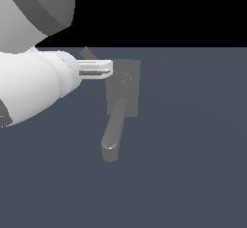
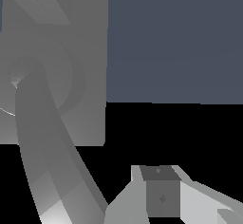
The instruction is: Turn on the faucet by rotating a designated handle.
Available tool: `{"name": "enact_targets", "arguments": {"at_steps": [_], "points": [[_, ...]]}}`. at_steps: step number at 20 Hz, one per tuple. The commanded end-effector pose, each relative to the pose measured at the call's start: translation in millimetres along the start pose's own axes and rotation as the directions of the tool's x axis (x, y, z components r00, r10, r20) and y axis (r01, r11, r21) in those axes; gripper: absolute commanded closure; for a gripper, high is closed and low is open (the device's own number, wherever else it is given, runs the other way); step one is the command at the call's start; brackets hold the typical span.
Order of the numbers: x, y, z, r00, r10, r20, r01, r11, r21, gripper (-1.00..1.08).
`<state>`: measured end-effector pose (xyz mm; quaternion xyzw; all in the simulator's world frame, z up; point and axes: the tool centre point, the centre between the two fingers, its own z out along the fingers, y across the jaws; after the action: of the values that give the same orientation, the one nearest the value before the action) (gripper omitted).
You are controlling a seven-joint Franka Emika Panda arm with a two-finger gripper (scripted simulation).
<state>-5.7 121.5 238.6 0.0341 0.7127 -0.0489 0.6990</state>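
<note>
The faucet [image 1: 130, 89] is a matte grey block on the dark floor, with a thick rounded spout [image 1: 113, 133] reaching toward the front. Its handle [image 1: 88, 53] is a thin grey bar slanting away from the round hub [image 1: 126, 78] toward the exterior view's left; the arm hides most of it. My gripper [image 1: 109, 69] lies level with its fingertips at the block's edge, just beneath the handle, shut with nothing in it. I cannot tell whether it touches the bar. The wrist view shows the block [image 2: 85, 52], the curved handle [image 2: 42, 142], the fingers [image 2: 161, 194] and a slanted spout strip [image 2: 40, 2].
The white arm [image 1: 34, 77] fills the exterior view's left side. Flat dark blue-grey floor [image 1: 193, 149] surrounds the faucet, with black background beyond its far edge.
</note>
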Motion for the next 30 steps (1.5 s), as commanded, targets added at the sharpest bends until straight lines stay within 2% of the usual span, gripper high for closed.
{"name": "enact_targets", "arguments": {"at_steps": [1, 16, 17, 18, 30], "points": [[-9, -7, 1, 1.0, 0.002, 0.007, -0.002, 1.0, 0.002, 1.08], [-48, -45, 2, 1.0, 0.005, 0.017, -0.005, 1.0, 0.0, 1.08], [-48, -45, 2, 1.0, 0.005, 0.017, -0.005, 1.0, 0.0, 1.08], [-33, -42, -3, 1.0, 0.0, -0.009, 0.0, 1.0, 0.001, 1.08], [-51, -85, 0, 1.0, 0.003, 0.006, -0.003, 1.0, 0.0, 1.08]]}}
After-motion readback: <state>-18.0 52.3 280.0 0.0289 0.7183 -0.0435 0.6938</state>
